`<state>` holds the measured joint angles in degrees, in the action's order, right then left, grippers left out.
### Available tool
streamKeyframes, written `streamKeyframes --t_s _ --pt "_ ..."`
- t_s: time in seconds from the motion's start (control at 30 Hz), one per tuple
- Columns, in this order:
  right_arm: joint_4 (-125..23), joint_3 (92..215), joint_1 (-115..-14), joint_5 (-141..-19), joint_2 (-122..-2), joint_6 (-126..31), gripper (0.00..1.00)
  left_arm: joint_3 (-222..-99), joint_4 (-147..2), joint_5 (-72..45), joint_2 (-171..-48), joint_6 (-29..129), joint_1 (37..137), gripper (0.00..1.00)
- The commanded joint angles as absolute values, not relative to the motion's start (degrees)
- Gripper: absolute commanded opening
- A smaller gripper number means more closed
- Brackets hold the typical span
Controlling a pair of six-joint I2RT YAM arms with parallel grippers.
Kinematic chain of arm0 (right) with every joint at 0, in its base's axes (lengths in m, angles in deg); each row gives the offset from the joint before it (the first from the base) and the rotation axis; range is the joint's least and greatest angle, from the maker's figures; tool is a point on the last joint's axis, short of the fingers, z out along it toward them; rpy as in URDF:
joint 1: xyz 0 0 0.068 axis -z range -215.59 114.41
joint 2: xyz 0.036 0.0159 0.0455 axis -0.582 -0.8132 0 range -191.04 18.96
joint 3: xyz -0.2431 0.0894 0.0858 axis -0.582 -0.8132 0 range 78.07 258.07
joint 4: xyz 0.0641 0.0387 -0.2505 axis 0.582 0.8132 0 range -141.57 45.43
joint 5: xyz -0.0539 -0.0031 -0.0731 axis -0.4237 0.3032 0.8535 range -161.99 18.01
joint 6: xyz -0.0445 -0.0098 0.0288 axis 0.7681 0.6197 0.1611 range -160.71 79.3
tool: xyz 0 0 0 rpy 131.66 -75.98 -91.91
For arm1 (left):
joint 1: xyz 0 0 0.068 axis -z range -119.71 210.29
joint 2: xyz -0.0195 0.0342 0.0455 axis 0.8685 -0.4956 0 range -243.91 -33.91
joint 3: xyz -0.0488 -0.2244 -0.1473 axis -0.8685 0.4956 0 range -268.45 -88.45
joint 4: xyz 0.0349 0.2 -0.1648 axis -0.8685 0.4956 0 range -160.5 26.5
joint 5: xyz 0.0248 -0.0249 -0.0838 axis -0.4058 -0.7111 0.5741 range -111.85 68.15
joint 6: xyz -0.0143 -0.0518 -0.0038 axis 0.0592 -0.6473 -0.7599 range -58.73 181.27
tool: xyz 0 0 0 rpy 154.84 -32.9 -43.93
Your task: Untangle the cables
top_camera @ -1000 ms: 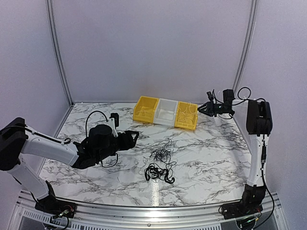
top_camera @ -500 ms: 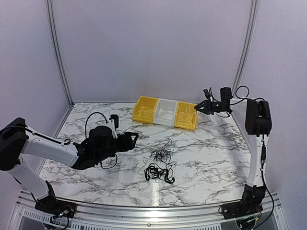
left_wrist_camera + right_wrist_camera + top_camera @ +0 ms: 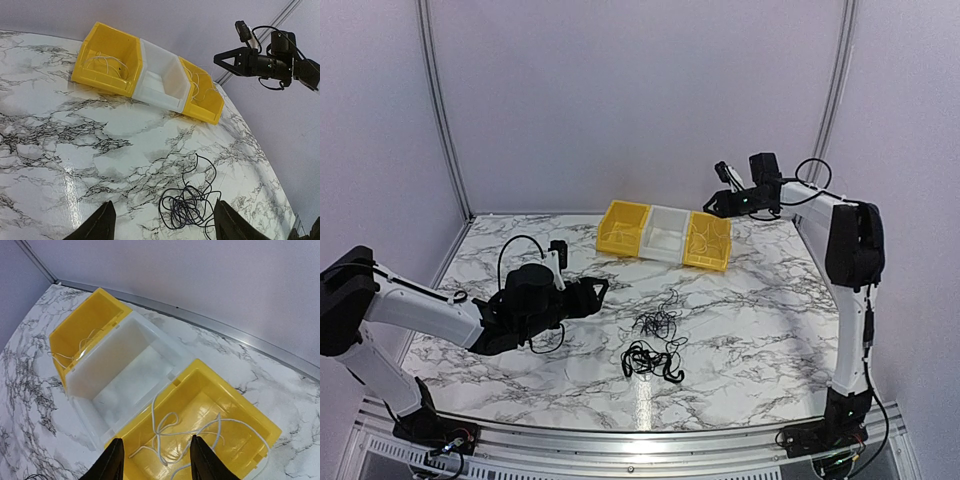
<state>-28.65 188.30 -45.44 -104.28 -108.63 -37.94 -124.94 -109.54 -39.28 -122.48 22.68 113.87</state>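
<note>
— Top external view has the black cables [image 3: 658, 320] lying mid-desk in a loose knot, with a nearer clump [image 3: 650, 360] just beside it toward the arm bases; whether a strand links the two I cannot tell.

— And the claws?

— Left claw [image 3: 599, 287] hovers well above the desk [image 3: 770, 320] near the knot, jaws wide apart, holding nothing; right claw [image 3: 156, 460] hangs above the yellow bin [image 3: 239, 399] at the back, jaws apart too, empty; a whitish cable [image 3: 159, 432] lies looped inside that bin, next to the white bin [image 3: 115, 357].

— How would the stuff handle?

— Thin, limp and nearly weightless, I judge; a pull on one strand likely drags the whole knot across the glossy marble unless the other claw pins it; the loops will probably snag on each other.

— Where to take hold?

— Left wrist view shows one long loop [image 3: 196, 162] standing out of the knot toward the bins; that single free strand looks the better hold, not the dense middle; it lies flat on the desk, so the fingertips would have to close right at the surface or slide over it.
</note>
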Motion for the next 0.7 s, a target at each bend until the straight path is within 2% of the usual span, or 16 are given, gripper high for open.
streamKeyframes --t_s 0.0,0.23,0.37,0.67 --pt "-23.88 191.78 -47.59 -89.64 -109.14 -35.35 0.44 -124.38 -109.17 -39.69 -121.56 22.97 114.08 0.70" --pt "-24.13 190.79 -51.13 -81.01 -107.16 -33.97 0.49 -124.55 -109.17 -40.11 -121.24 23.89 114.08 0.70" --pt "-23.62 190.61 -51.59 -78.75 -107.27 -34.64 0.60 -124.45 -109.17 -39.96 -121.31 23.77 114.08 0.69" --pt "-23.14 188.59 -51.59 -76.76 -107.69 -35.87 0.60 -124.03 -109.17 -40.23 -121.17 23.69 114.08 0.69"
